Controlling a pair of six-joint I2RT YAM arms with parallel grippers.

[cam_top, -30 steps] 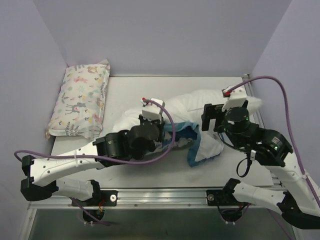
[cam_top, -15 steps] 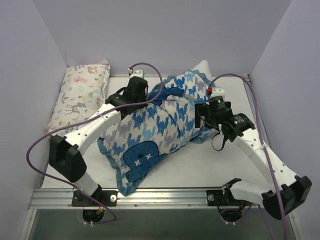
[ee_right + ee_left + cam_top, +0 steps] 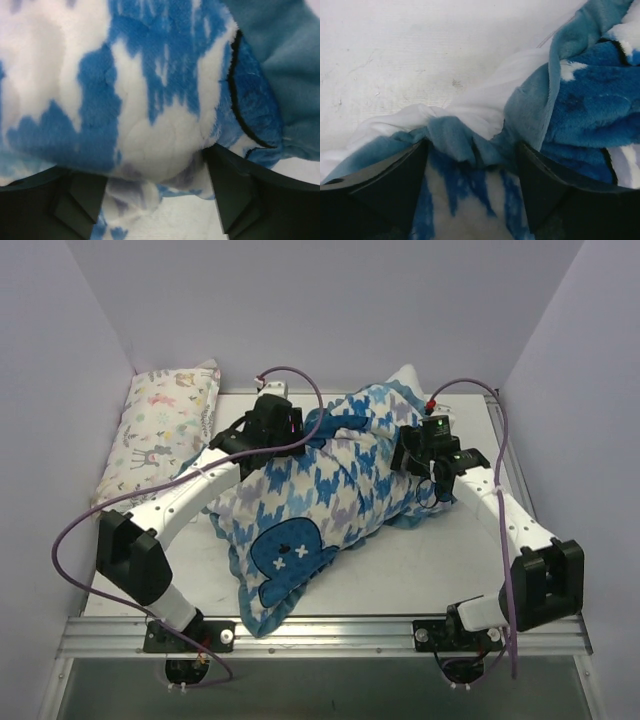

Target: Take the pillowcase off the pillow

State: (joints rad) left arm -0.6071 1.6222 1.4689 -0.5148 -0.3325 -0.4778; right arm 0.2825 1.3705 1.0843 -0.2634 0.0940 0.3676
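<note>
**While between two open grippers, pillowcase (image 3: 320, 490) covers pillow (image 3: 405, 374)**

I see it lying across the table (image 3: 450, 560), white peeking out at one o'clock. My left gripper (image 3: 471, 152) is open at its ruffled trim at eleven o'clock; my right gripper (image 3: 152, 165) is open at plush print at two o'clock.

Your top camera looks down from high above the near side of the pillowcase (image 3: 330, 490), far enough back to take in all of it. Your left wrist camera sits very close at its far left edge. Your right wrist camera sits very close at its right side, and the pillowcase shows in all three views.
</note>
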